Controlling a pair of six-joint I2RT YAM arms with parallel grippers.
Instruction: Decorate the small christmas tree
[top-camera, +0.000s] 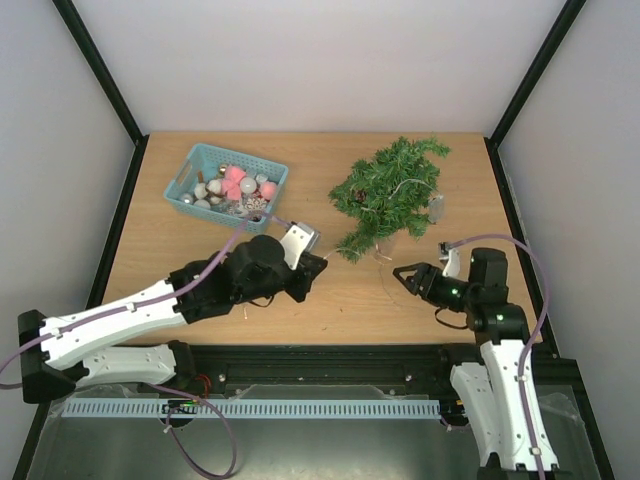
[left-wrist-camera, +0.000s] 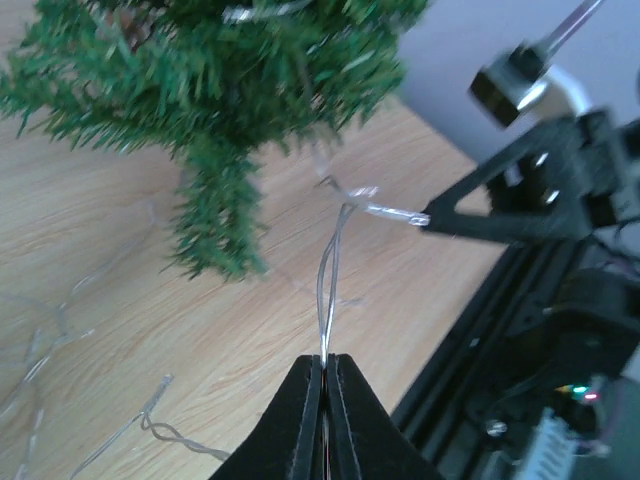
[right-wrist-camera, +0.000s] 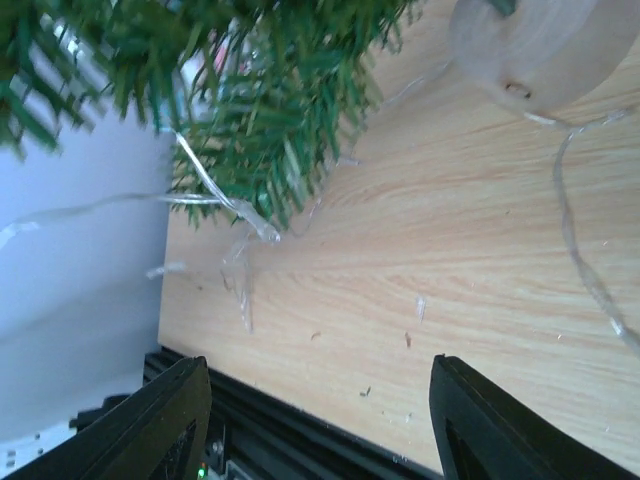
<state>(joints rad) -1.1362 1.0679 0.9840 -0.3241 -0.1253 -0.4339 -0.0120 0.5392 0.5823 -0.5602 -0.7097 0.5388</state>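
Note:
The small christmas tree (top-camera: 388, 190) stands upright on the right half of the table, its clear base (top-camera: 437, 207) flat on the wood under its front branches. A thin silvery wire (left-wrist-camera: 326, 290) runs from its branches to my left gripper (left-wrist-camera: 325, 362), which is shut on it just off the tip of a front branch. My right gripper (right-wrist-camera: 320, 405) hovers open over bare wood close to the tree (right-wrist-camera: 250, 90), nothing between its fingers (right-wrist-camera: 170, 425). The clear base (right-wrist-camera: 540, 45) and more wire (right-wrist-camera: 215, 195) show in the right wrist view. In the top view both grippers, left (top-camera: 318, 266) and right (top-camera: 403, 277), sit below the tree.
A teal basket (top-camera: 192, 160) of silver and pink ornaments stands at the back left. Loose loops of wire (left-wrist-camera: 150, 425) lie on the wood near the left gripper. The black rail (top-camera: 330, 355) runs along the table's near edge.

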